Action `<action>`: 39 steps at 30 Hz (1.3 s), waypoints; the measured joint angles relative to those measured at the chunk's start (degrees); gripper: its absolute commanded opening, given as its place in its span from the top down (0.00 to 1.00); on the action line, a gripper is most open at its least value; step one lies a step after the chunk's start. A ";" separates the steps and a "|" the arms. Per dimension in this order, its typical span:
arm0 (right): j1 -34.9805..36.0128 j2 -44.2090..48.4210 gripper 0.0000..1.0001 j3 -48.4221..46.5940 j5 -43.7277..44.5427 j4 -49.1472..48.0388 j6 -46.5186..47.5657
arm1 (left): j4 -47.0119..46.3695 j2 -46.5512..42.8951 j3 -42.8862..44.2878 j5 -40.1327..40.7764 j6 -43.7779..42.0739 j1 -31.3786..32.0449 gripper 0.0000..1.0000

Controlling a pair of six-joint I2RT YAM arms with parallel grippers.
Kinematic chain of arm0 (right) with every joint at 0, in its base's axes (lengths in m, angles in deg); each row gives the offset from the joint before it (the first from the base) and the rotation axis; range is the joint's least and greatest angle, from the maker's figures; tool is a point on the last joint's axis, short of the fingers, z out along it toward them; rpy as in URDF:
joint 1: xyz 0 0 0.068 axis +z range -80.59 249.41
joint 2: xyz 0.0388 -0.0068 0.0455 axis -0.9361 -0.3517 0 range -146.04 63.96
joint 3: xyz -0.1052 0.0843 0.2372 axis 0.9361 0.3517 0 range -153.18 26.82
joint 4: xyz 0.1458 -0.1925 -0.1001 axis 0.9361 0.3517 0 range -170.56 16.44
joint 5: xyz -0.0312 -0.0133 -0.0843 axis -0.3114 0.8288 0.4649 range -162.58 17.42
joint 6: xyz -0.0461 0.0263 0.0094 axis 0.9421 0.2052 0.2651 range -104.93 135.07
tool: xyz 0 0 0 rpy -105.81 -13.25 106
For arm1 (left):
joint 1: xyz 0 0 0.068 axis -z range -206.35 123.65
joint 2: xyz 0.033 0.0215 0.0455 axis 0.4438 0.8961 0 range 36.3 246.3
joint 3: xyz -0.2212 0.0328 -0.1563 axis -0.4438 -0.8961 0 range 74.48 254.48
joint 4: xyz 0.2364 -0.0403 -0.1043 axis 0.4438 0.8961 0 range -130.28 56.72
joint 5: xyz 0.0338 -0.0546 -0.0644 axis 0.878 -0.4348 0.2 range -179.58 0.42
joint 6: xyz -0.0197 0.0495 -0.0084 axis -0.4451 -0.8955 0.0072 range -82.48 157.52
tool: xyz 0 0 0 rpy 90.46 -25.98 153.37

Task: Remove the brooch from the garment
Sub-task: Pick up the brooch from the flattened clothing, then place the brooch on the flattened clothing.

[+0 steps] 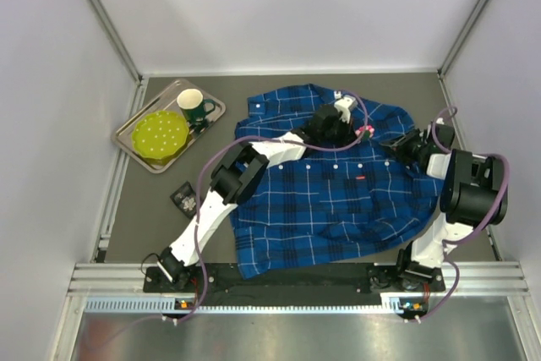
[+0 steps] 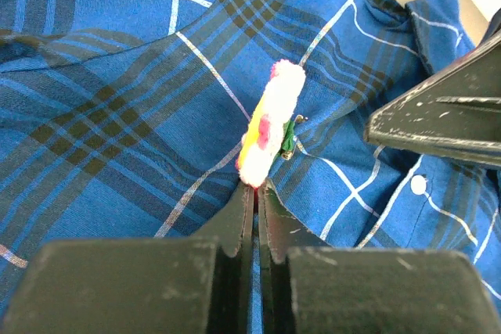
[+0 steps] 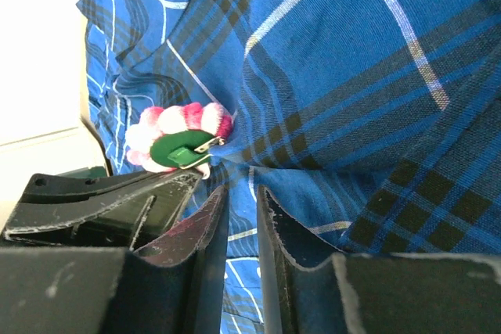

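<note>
Blue and navy plaid button-up shirt w/ thin white lines (image 1: 321,209) lies spread flat on the grey table (image 1: 152,238), filling centre and right. Fluffy round pink-white-yellow brooch w/ green back and metal clip (image 2: 270,127) sits on the far-right part of the shirt, standing on edge off the cloth.

L gripper (image 2: 254,193) reaches in from the near left. Fingers are nearly shut, narrow gap. Tips are right at the brooch's lower rim, touching it. Can't tell if they nip the fluff or just the cloth under it.

R gripper (image 3: 241,193) comes in from the right, just beside the brooch on its clip side. Fingers are a little apart w/ a narrow gap, and cloth shows thru it. Nothing seen gripped. Shirt creases run toward the clip.

Far left: metal tray (image 1: 136,152) w/ yellow-green dotted plate (image 1: 162,135) and dark green mug (image 1: 193,106). Small black item (image 1: 183,199) lies on the table near the tray, apart from the shirt.
</note>
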 measured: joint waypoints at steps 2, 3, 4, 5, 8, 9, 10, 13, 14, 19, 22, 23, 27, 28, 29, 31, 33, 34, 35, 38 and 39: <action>0.48 -0.66 0.81 -0.02 -0.04 -0.28 -0.15 | -0.81 0.00 -0.28 -0.98 2.19 -0.52 1.00; 0.70 -1.05 0.83 -0.02 -0.07 -0.44 -0.42 | -1.29 0.00 -0.48 -1.55 3.04 -0.74 1.00; 0.94 -1.44 0.83 -0.02 -0.07 -0.63 -0.52 | -1.84 0.00 -0.85 -1.90 4.07 -0.92 1.00; 1.18 -1.73 0.83 -0.02 -0.07 -0.76 -0.63 | -2.25 0.00 -1.18 -2.43 5.16 -1.09 1.00; 2.12 -2.43 0.83 -0.07 -0.04 -1.09 -0.81 | -3.41 0.00 -1.97 -3.61 7.72 -1.46 1.00; 2.43 -2.51 0.83 -0.07 -0.07 -1.25 -0.85 | -3.76 0.00 -2.08 -4.09 8.70 -1.64 1.00; 2.78 -2.67 0.82 -0.07 -0.07 -1.70 -0.85 | -3.91 0.00 -2.10 -4.48 9.70 -1.79 1.00; 3.26 -2.99 0.77 -0.09 -0.09 -2.56 -0.83 | -4.96 0.00 -2.10 -5.66 12.98 -2.25 1.00; 3.34 -3.04 0.76 -0.09 -0.11 -2.82 -0.81 | -5.18 0.00 -2.10 -6.01 13.92 -2.38 1.00; 3.50 -3.04 0.69 -0.09 -0.33 -4.55 -0.81 | -6.93 0.00 -2.25 -7.98 21.20 -3.04 1.00; 3.50 -3.04 0.66 -0.07 -0.52 -5.88 -0.85 | -8.35 0.00 -2.78 -8.74 25.38 -3.23 1.00; 3.50 -3.04 0.64 -0.07 -0.59 -6.16 -0.85 | -8.63 0.00 -2.97 -8.94 26.75 -3.26 1.00; 3.50 -3.04 0.60 -0.07 -0.92 -7.19 -0.87 | -9.29 0.02 -3.41 -9.16 31.30 -3.34 1.00; 3.50 -3.04 0.60 -0.04 -0.94 -7.30 -0.87 | -9.40 0.02 -3.50 -9.16 32.11 -3.37 1.00; 3.50 -3.04 0.59 -0.04 -0.98 -7.41 -0.87 | -9.62 0.02 -3.67 -9.18 32.81 -3.39 1.00; 3.50 -3.04 0.58 -0.04 -1.11 -7.56 -0.87 | -9.81 0.00 -4.02 -9.16 33.92 -3.43 1.00; 3.50 -3.04 0.57 -0.04 -1.11 -7.69 -0.87 | -10.21 0.00 -4.50 -9.07 34.71 -3.48 1.00; 3.50 -3.04 0.57 -0.04 -1.11 -7.69 -0.87 | -10.25 0.00 -4.74 -9.03 35.10 -3.50 1.00; 3.50 -3.04 0.56 -0.04 -1.11 -7.69 -0.85 | -10.36 0.00 -5.05 -8.98 35.34 -3.52 1.00; 3.50 -3.04 0.56 -0.04 -1.09 -7.69 -0.85 | -10.03 0.00 -5.49 -8.79 36.13 -3.61 1.00; 3.50 -3.04 0.55 -0.04 -1.09 -7.69 -0.85 | -9.86 0.02 -5.49 -8.79 36.54 -3.65 1.00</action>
